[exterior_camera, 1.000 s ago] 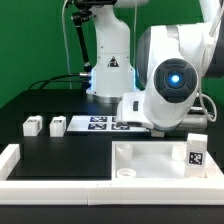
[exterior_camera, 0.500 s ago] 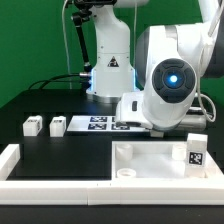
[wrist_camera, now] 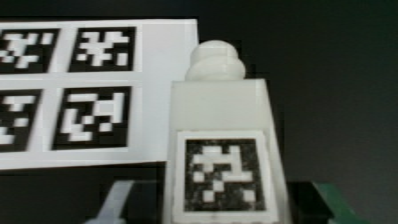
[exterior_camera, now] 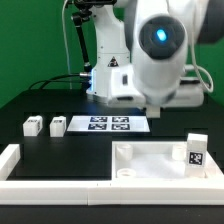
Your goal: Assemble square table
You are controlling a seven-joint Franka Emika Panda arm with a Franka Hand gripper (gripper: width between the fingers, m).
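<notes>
Jaws are clenched on a small white plastic leg with a black-and-white tag; you see the marker board behind it. Your large white square tray-like plastic top lies camera-side of the marker board on the black counter, with a second tagged leg upright on it. Two more white legs sit just off the board's end, on the exterior view's left.

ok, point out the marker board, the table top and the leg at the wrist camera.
marker board [exterior_camera: 108, 124]: exterior view, middle of the card, among its tags.
table top [exterior_camera: 155, 160]: exterior view, bare floor inside the rim.
leg [wrist_camera: 222, 110]: wrist view, white face above its tag.
</notes>
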